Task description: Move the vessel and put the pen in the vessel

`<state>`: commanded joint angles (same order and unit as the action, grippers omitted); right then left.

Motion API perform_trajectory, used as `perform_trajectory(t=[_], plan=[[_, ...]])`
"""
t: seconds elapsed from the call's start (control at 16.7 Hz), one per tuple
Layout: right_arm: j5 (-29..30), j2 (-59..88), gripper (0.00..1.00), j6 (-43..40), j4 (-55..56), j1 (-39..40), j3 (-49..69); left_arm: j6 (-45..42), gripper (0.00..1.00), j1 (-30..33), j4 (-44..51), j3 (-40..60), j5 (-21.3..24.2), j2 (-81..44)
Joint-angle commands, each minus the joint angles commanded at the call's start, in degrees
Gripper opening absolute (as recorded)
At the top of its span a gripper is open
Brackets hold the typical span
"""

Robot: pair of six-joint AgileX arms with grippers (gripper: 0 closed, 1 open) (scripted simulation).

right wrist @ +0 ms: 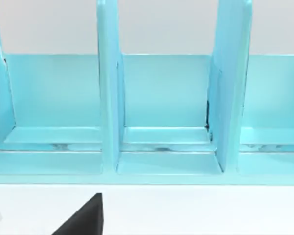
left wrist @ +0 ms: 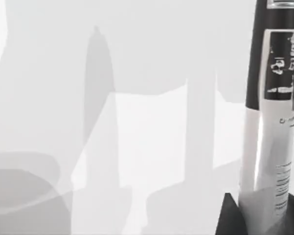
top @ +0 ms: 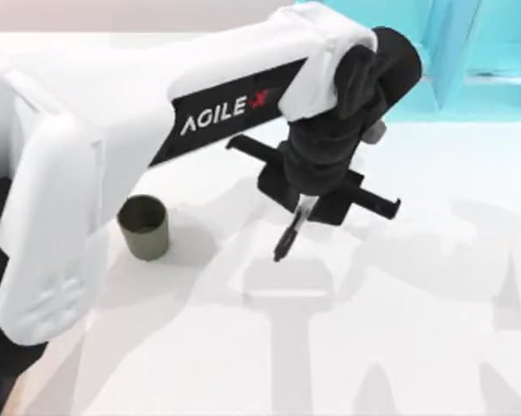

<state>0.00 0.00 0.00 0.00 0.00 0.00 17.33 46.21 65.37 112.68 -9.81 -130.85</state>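
The vessel (top: 144, 227), a small dark olive-green cup, stands upright on the white table at the left of middle. My left gripper (top: 306, 206) hangs above the table's middle, to the vessel's right, shut on the pen (top: 289, 234). The pen is black and points tip-down, slightly tilted, clear of the table. The left wrist view shows the pen (left wrist: 271, 122) close up with its grey-white label band, and a dark finger (left wrist: 231, 220) beside it. My right gripper (right wrist: 83, 221) is parked facing the shelf.
A turquoise shelf (top: 468, 52) with upright dividers (right wrist: 110, 98) stands at the back right of the table. The left arm's white link (top: 113, 130) reaches over the left half of the table, above the vessel's far side.
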Motion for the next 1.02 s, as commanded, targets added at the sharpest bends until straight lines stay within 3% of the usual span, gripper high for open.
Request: perform_trajectory(t=[0.24, 0.66, 1.02], plan=[[0.0, 0.0, 1.0, 0.0, 0.0, 0.0, 0.0, 3.58, 0.0, 3.03, 3.2, -5.98, -0.36, 7.88], [0.0, 0.0, 1.0, 0.0, 0.0, 0.0, 0.0, 3.97, 0.0, 3.12, 3.07, -6.88, -0.47, 8.61], [0.0, 0.0, 1.0, 0.0, 0.0, 0.0, 0.0, 0.94, 0.0, 1.07, -12.15, -19.25, -1.4, 15.12]])
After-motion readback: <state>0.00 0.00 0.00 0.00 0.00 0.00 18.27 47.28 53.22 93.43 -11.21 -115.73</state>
